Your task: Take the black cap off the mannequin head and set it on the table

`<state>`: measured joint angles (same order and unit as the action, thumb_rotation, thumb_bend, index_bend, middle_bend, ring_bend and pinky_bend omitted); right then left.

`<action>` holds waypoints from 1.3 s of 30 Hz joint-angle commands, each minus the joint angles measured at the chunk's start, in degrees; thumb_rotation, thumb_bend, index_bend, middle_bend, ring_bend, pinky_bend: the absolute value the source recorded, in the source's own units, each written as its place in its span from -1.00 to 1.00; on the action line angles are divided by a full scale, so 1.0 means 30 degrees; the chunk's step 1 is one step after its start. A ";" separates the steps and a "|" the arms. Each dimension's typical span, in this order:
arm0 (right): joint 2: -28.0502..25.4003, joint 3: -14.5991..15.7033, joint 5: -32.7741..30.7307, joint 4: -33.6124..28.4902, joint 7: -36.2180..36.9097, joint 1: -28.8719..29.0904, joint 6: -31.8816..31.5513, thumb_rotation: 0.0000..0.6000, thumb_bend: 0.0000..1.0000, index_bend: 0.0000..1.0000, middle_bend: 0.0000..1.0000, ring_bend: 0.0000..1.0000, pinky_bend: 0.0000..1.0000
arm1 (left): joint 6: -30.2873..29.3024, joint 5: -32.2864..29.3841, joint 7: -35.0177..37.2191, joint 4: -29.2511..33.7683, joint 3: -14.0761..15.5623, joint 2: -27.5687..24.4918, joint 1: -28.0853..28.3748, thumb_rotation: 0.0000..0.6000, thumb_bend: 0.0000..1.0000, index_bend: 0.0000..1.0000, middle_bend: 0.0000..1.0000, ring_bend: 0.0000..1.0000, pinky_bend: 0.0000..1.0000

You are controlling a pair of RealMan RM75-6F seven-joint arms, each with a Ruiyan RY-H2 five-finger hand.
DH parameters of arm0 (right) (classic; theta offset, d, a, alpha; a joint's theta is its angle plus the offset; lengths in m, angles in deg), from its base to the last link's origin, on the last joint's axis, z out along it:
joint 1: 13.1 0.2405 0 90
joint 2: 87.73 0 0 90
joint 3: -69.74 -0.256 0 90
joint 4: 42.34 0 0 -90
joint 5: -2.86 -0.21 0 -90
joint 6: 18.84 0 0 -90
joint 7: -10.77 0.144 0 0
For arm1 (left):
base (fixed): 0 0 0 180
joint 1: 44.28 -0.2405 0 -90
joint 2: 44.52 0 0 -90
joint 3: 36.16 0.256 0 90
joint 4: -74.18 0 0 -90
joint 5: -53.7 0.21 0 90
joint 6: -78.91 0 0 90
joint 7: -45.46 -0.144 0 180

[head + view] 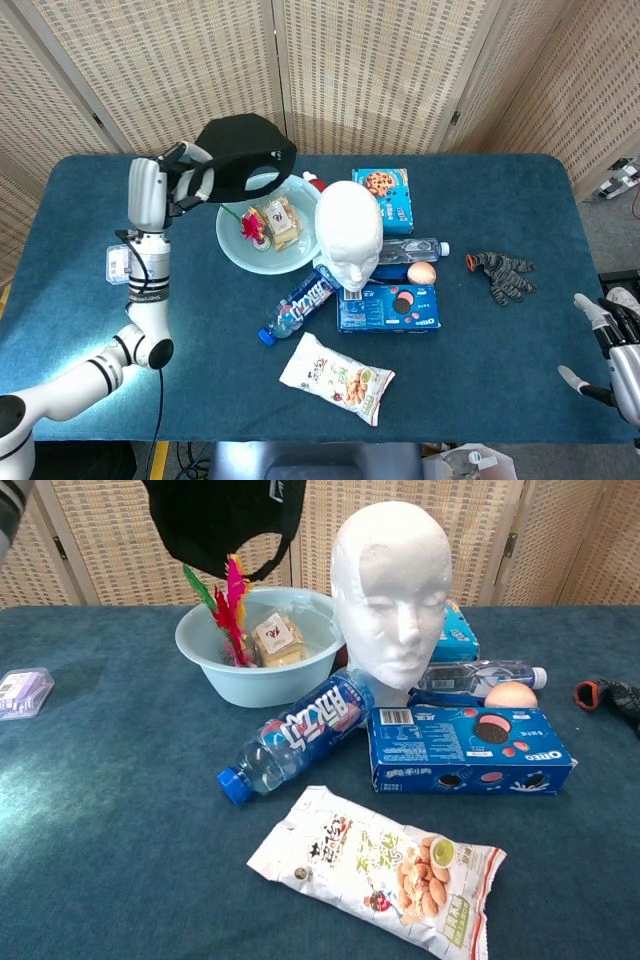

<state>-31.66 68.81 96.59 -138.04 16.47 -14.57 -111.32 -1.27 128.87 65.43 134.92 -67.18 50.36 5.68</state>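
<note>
Left hand (188, 172) grips black cap (245, 155) aloft over bowl's (232, 250) far-left rim, bare table (90, 230) just left; mannequin head (349, 232) already bare.

Bright, uneven overhead light, soft shadows on the table (90, 300), both views sharp.

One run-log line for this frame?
cap off | left hand holds black cap above bowl | mannequin head bare | right hand open, idle
</note>
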 commanded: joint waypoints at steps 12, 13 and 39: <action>0.0011 -0.0007 0.0181 -0.0225 -0.0249 0.0267 0.0277 1.00 -0.73 -0.83 -0.58 -0.78 -0.69 | -0.1938 0.1542 0.0880 -0.0240 0.2674 -0.1951 -0.3059 1.00 0.13 0.31 1.00 1.00 1.00; 0.0006 -0.0010 0.0183 -0.0246 -0.0275 0.0283 0.0293 1.00 -0.73 -0.83 -0.58 -0.78 -0.69 | -0.2144 0.1717 0.0815 -0.0353 0.2867 -0.1976 -0.3210 1.00 0.13 0.31 1.00 1.00 1.00; 0.0102 -0.0008 0.0331 -0.0306 -0.0347 0.0615 0.0546 1.00 -0.73 -0.83 -0.58 -0.78 -0.69 | -0.5199 0.4676 0.0723 -0.1285 0.6379 -0.3926 -0.6521 1.00 0.13 0.32 1.00 1.00 1.00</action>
<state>-31.35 68.79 97.58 -138.96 15.43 -12.73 -109.69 -16.70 142.78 67.69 130.88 -48.14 38.77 -13.73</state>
